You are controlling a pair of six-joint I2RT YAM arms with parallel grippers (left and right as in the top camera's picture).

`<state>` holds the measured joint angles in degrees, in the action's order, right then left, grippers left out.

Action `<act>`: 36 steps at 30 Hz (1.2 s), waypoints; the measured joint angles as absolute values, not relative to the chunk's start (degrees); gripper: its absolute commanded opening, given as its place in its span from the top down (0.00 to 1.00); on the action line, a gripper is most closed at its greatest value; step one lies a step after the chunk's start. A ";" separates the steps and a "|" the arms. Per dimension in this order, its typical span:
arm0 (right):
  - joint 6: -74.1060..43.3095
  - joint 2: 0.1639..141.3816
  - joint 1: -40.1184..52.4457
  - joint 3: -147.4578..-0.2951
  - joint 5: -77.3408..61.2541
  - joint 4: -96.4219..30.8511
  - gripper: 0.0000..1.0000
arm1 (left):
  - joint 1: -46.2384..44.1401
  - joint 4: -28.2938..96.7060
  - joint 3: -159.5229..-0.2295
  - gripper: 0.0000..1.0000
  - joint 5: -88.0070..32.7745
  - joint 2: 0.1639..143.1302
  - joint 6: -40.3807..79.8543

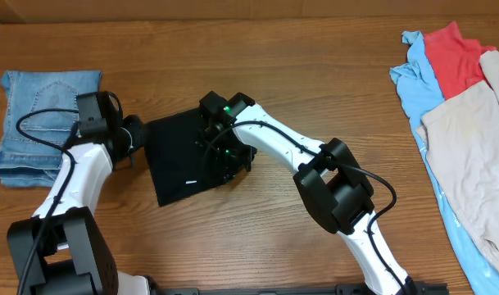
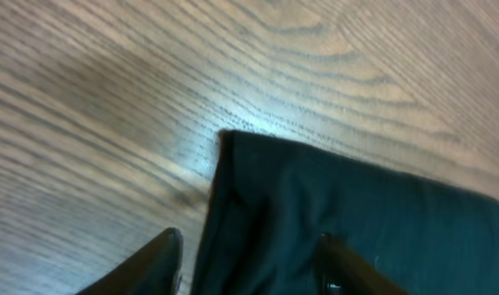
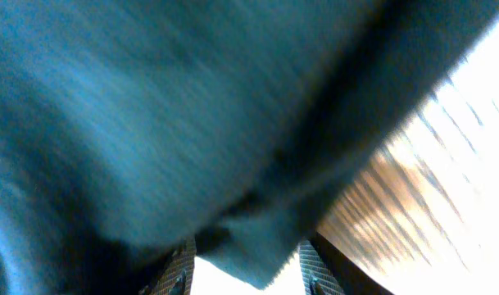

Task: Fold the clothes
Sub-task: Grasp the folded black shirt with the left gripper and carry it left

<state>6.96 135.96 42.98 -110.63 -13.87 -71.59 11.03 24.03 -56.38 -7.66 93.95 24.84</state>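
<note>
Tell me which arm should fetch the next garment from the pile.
Right, probably. The pile lies on the robot's right. The right pincer is over the black T-shirt, nearer than the left pincer by the jeans.

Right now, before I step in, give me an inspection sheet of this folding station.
Surface: wooden table, grain visible.
Job's things: black T-shirt folded flat at centre; heap of light blue, red and beige clothes at the right edge, unfolded.
Clutter: folded jeans at far left.
Grippers: left gripper open, straddling the shirt's edge; right gripper against the fabric, closure unclear.
Cables: black cables run along both arms.
Surroundings: nothing seen.
</note>
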 measured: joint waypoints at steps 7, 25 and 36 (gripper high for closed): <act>3.25 135.90 35.48 -113.84 -3.77 -77.69 0.51 | 11.03 43.99 -62.06 0.00 -10.63 94.02 21.80; 0.60 128.29 23.29 -115.94 -1.93 -81.54 0.50 | 11.66 23.05 -52.86 0.56 -29.10 102.17 18.04; 0.19 128.29 23.29 -115.94 -1.93 -81.97 0.50 | 13.78 30.74 -54.43 0.96 -33.93 105.45 15.51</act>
<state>0.19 128.29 23.29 -115.94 -1.93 -81.97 13.78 30.74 -54.43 -33.93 105.45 15.51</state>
